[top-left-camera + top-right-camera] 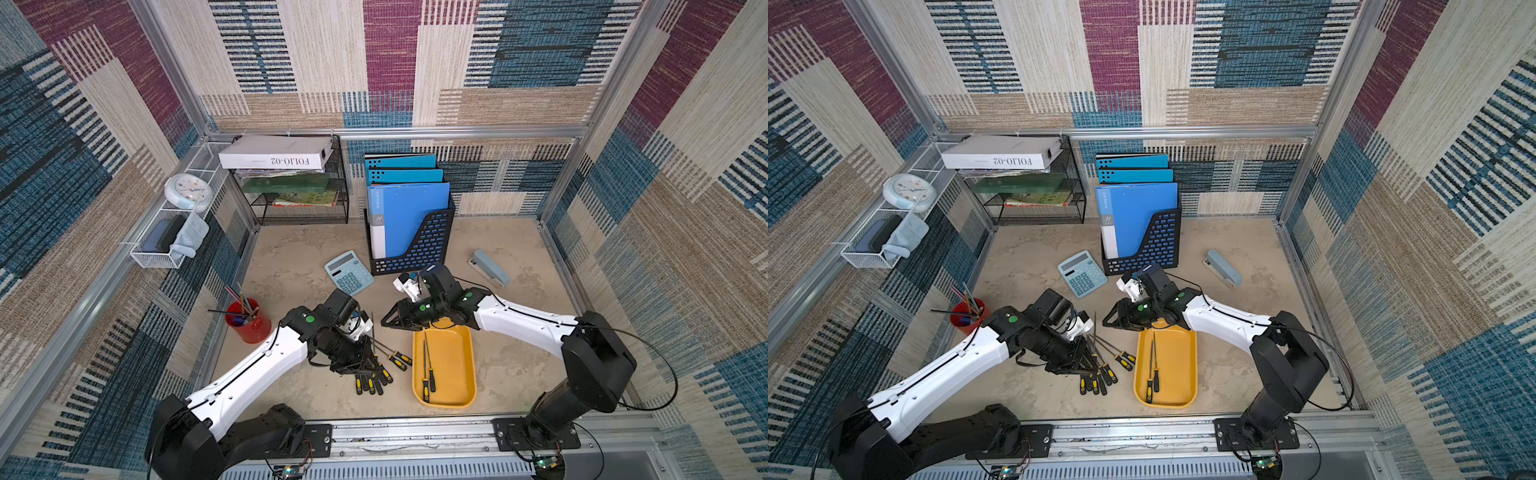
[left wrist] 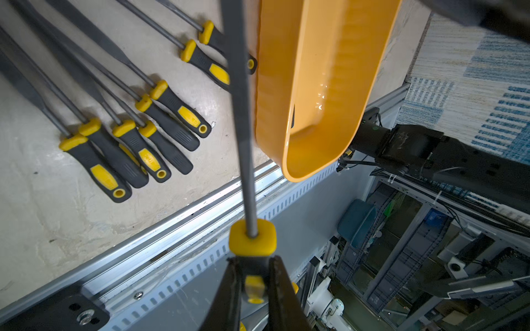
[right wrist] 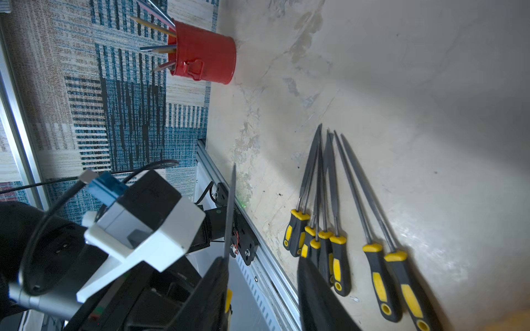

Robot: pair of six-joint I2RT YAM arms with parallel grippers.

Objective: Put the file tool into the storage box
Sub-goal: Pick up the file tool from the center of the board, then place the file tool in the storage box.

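My left gripper (image 2: 252,275) is shut on the black-and-yellow handle of a file tool (image 2: 243,143). Its grey blade (image 1: 372,328) sticks up and away from the jaws. In both top views this gripper (image 1: 365,353) hovers over several more files (image 1: 382,374) lying on the table left of the storage box. The storage box (image 1: 457,365) is a shallow yellow-orange tray with two files (image 1: 428,374) inside. My right gripper (image 1: 384,322) stands open at the tray's far end. It points at the held blade (image 3: 230,212), which runs beside one finger (image 3: 218,275).
A blue calculator (image 1: 349,272) and a black folder holder (image 1: 411,245) stand behind the grippers. A stapler (image 1: 492,268) lies at the back right, and a red pencil cup (image 1: 248,324) stands at the left. The metal rail (image 1: 415,432) borders the table's front.
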